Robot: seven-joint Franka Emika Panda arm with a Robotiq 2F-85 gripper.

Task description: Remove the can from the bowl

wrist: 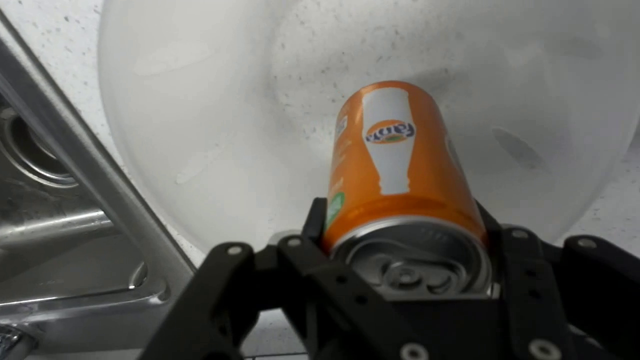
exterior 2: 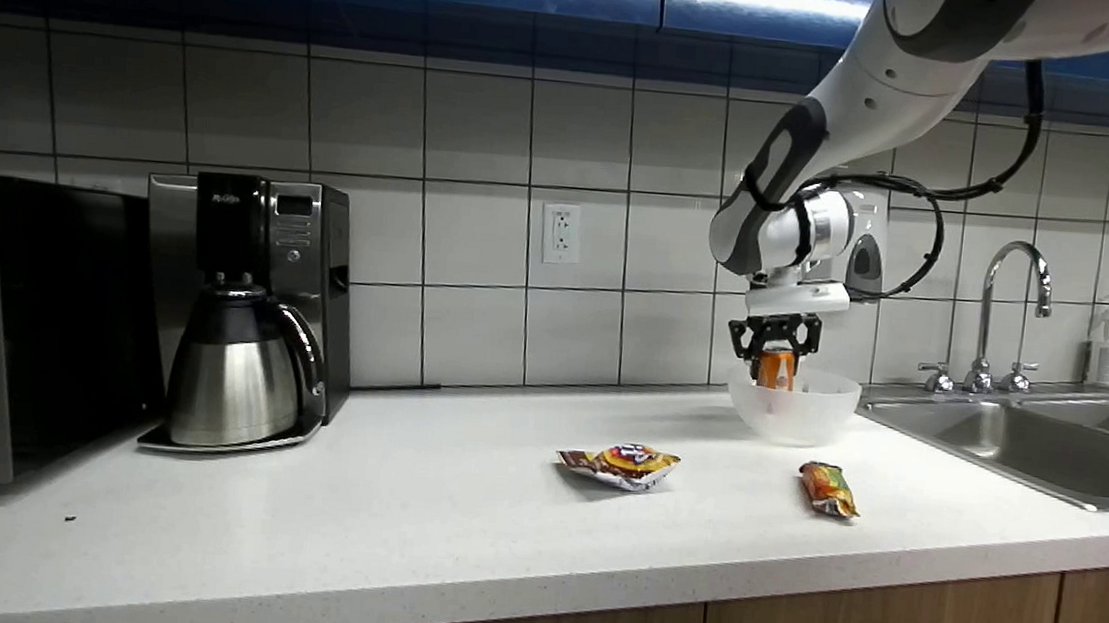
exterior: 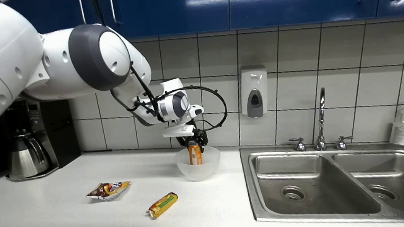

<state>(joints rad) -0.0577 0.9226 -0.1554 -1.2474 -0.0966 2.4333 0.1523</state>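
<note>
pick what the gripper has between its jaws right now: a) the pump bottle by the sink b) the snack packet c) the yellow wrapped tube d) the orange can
d, since the wrist view shows the jaws of the gripper on both sides of the orange can, while the snack packet and yellow wrapped tube lie on the counter.

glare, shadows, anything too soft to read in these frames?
Both exterior views: glare streaks on the blue cabinets, print on the soap bottle too small to read. In an exterior view, soft shadow under the snack packet. Wrist view: highlights on the steel sink; logo on the can legible, smaller print soft; pale patches on the bowl, possibly reflections.
</note>
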